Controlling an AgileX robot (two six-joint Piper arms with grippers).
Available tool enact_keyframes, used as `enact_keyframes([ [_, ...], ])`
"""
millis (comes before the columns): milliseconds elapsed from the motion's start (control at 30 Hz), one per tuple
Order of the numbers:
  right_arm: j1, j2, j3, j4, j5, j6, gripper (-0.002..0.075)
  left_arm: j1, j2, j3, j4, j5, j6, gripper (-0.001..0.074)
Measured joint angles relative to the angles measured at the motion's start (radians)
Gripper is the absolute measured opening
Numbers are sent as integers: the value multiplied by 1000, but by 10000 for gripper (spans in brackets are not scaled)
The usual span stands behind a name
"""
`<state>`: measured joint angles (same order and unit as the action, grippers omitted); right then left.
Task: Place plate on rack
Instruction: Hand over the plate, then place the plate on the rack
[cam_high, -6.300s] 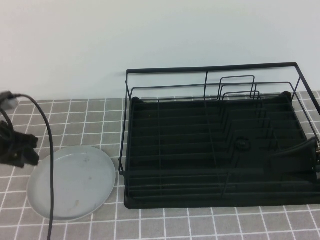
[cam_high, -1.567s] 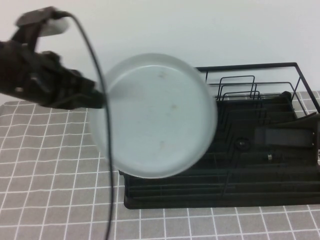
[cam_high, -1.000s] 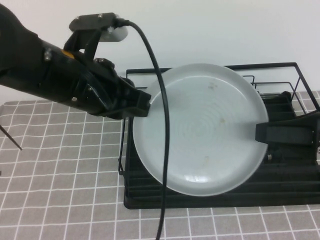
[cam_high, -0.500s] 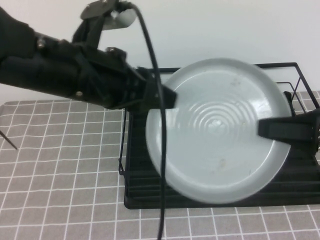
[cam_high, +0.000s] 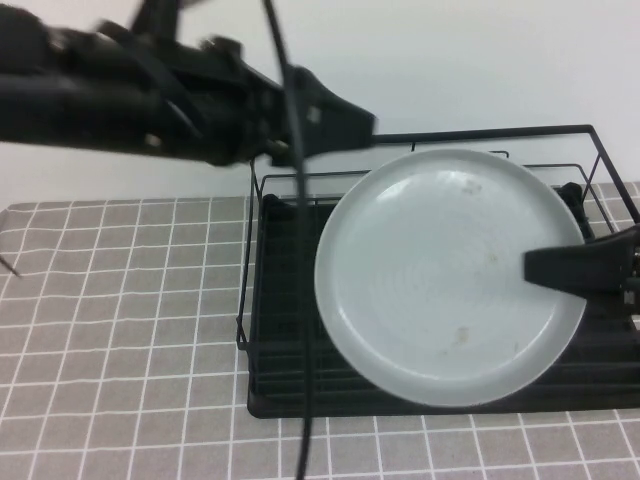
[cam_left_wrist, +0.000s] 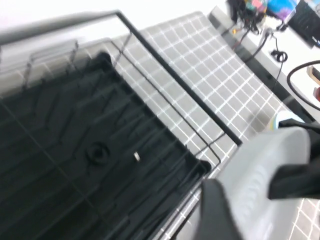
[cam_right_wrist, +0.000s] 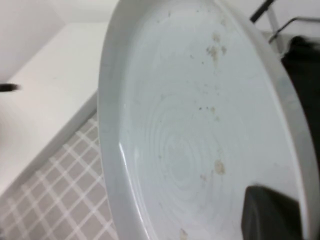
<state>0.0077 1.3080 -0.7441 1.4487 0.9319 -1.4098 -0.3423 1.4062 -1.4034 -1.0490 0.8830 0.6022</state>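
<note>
The pale grey-blue plate (cam_high: 440, 280) hangs tilted, face toward the camera, above the black wire rack (cam_high: 275, 330). My left gripper (cam_high: 352, 128) reaches in from the upper left and is open, clear of the plate's upper left rim. In the left wrist view the right gripper holds the plate (cam_left_wrist: 260, 170) over the rack (cam_left_wrist: 100, 140). My right gripper (cam_high: 535, 268) is shut on the plate's right rim, holding it. One finger (cam_right_wrist: 272, 215) lies over the plate's face (cam_right_wrist: 190, 125); the other is hidden behind it.
The rack's tall rail (cam_high: 500, 132) runs behind the plate's top edge. A black cable (cam_high: 300, 320) hangs from the left arm across the rack's left side. Grey tiled table (cam_high: 120, 320) lies to the left, with a white wall behind.
My left arm has risen and its gripper has opened, while the right gripper holds the plate. The right gripper has stayed put.
</note>
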Motion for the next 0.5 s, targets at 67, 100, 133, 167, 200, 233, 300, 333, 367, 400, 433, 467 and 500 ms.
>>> enact_keyframes([
  [67, 0, -11, 0, 23, -41, -50, -3, 39, -18, -22, 19, 42, 4, 219],
  [100, 0, -19, 0, 40, -71, -81, -3, 65, -29, -35, 33, 69, 10, 167],
  [133, 0, -27, -2, 58, -106, -115, -3, 87, -41, -44, 38, 100, 15, 123],
  [167, 0, -36, -5, 73, -146, -149, -3, 117, -53, -53, 40, 132, 30, 69],
  [200, 0, -45, -14, 79, -184, -189, -3, 147, -67, -59, 40, 163, 45, 13],
  [233, 0, -55, -28, 81, -218, -227, -3, 177, -79, -65, 40, 185, 58, 3],
  [300, 0, -68, -62, 81, -261, -294, -3, 232, -117, -66, 40, 229, 81, 0],
  [333, 0, -70, -87, 71, -278, -324, -3, 253, -132, -66, 45, 242, 84, 1],
  [367, 0, -72, -111, 54, -291, -345, -3, 274, -152, -66, 54, 252, 84, 1],
  [400, 0, -72, -143, 23, -301, -361, -3, 290, -170, -66, 65, 257, 89, 1],
  [433, 0, -72, -179, -24, -304, -368, -3, 300, -187, -66, 81, 259, 89, 0],
  [467, 0, -70, -218, -65, -306, -374, -3, 304, -209, -66, 112, 261, 78, 1],
  [500, 0, -66, -255, -126, -306, -374, -3, 304, -230, -66, 161, 255, 60, 1],
])
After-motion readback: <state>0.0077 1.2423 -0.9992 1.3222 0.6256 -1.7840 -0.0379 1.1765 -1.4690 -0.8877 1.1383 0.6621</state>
